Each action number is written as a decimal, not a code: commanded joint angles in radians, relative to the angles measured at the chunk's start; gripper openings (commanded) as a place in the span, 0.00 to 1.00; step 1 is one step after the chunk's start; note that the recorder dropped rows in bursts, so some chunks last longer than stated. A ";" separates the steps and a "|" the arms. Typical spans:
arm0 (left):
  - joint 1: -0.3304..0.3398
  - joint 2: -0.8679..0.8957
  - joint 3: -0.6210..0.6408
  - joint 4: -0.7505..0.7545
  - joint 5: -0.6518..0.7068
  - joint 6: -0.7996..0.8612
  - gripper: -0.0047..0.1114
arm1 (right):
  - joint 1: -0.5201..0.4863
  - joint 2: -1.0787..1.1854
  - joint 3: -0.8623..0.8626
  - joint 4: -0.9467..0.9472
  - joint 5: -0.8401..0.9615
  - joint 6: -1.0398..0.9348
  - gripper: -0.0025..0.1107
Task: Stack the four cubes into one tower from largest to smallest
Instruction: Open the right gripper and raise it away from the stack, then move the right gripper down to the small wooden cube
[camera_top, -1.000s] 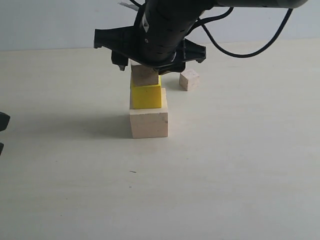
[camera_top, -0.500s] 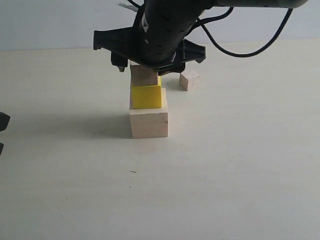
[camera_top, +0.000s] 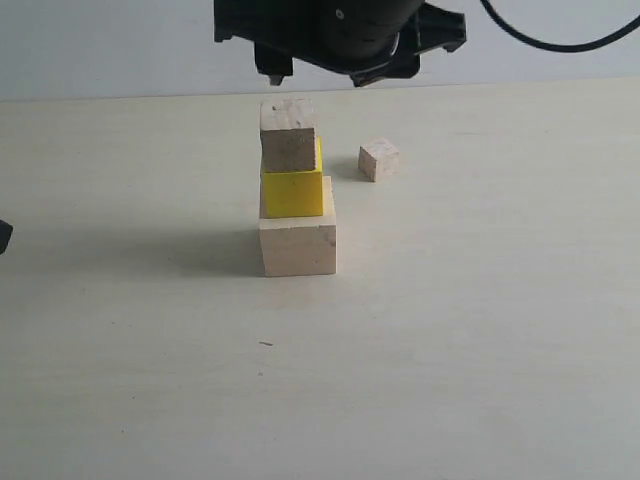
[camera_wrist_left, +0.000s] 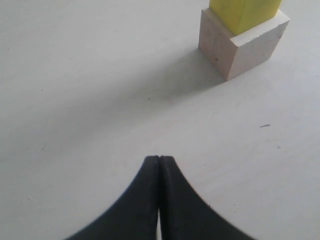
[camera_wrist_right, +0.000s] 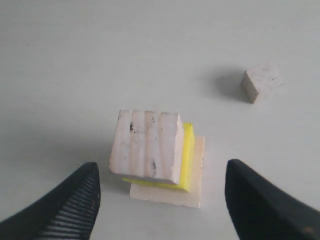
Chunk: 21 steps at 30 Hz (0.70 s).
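Observation:
A three-cube tower stands mid-table: the largest pale wood cube (camera_top: 297, 248) at the bottom, the yellow cube (camera_top: 292, 192) on it, the grooved wood cube (camera_top: 289, 136) on top. In the right wrist view the grooved cube (camera_wrist_right: 147, 144) covers most of the yellow cube (camera_wrist_right: 187, 150). The smallest pale cube (camera_top: 378, 160) lies apart on the table, right of and behind the tower. My right gripper (camera_wrist_right: 162, 187) hangs open above the tower, holding nothing. My left gripper (camera_wrist_left: 159, 159) is shut and empty, well above the table, away from the largest cube (camera_wrist_left: 242, 42).
The pale tabletop (camera_top: 480, 320) spreads all round the tower. A black cable (camera_top: 560, 42) hangs off the right arm at the top. A dark piece of the left arm (camera_top: 3, 236) shows at the left edge.
My right gripper has let go of the grooved cube and risen clear of the tower. The grooved cube stays on the yellow one. The left arm has barely moved.

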 joint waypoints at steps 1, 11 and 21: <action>0.004 -0.006 0.002 -0.003 -0.002 0.001 0.04 | -0.030 -0.049 -0.003 -0.084 0.018 -0.014 0.61; 0.004 -0.006 0.002 -0.002 0.002 0.001 0.04 | -0.316 -0.048 -0.003 -0.026 -0.021 -0.264 0.61; 0.004 -0.004 0.002 -0.002 -0.003 0.001 0.04 | -0.458 0.080 -0.003 0.204 -0.183 -0.770 0.59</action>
